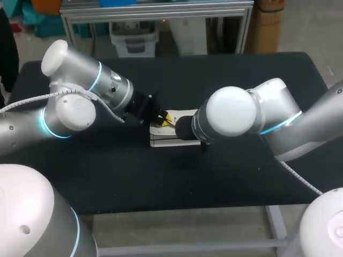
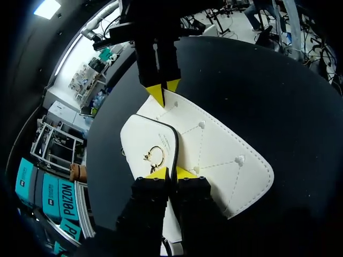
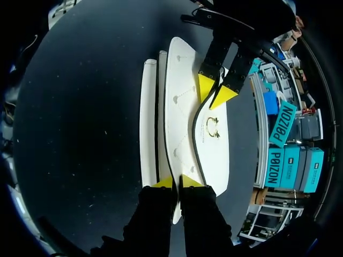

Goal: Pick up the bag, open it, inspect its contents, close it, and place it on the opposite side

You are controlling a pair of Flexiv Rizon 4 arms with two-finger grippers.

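Note:
A white bag [image 1: 161, 140] lies flat on the black table, its flap [image 2: 142, 139] edged in black and carrying a gold ring clasp [image 2: 155, 157]. My left gripper [image 2: 171, 172] is shut on the flap's edge beside the clasp; in the head view its yellow tips [image 1: 167, 119] show at the bag's left end. In the right wrist view the bag [image 3: 179, 107] stretches ahead, and my right gripper [image 3: 177, 182] is shut on the rim of its near end. The left gripper [image 3: 214, 91] pinches the flap [image 3: 214, 144] at the far end. In the head view the right arm's wrist hides its own fingers.
The black table [image 1: 214, 80] stretches bare around the bag on every side. Both arms meet over its middle, the left arm [image 1: 80, 91] from the left and the right arm [image 1: 257, 115] from the right.

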